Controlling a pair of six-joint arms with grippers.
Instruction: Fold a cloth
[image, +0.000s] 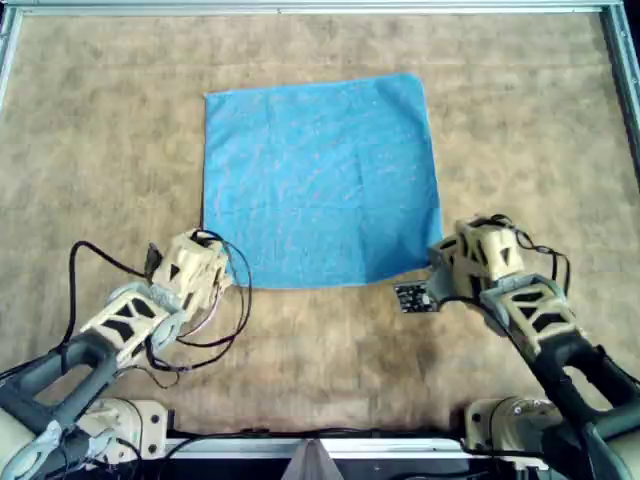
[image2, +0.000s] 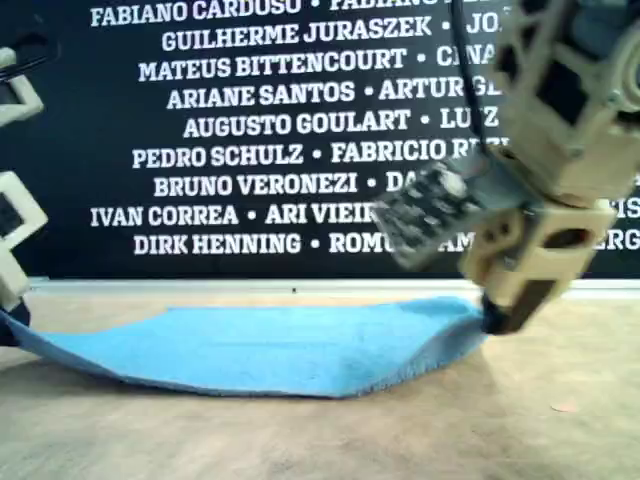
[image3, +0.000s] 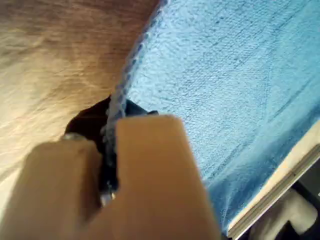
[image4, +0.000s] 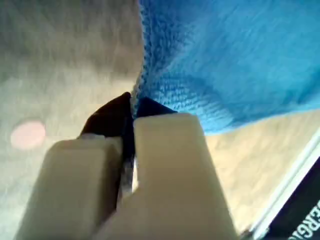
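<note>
Cloth (image: 320, 180), one, pinched at near corners by two end effectors.

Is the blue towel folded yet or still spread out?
Spread out. The cloth lies as one open square; both grippers only pinch its near corners.

Both arms are built of tan, blocky printed shells with dark cut-out vents over black lower links. Loose black cables loop beside the left gripper (image: 205, 262); the right gripper (image: 448, 262) carries a small black studded circuit board. The jaws are tan with black tips.
</note>
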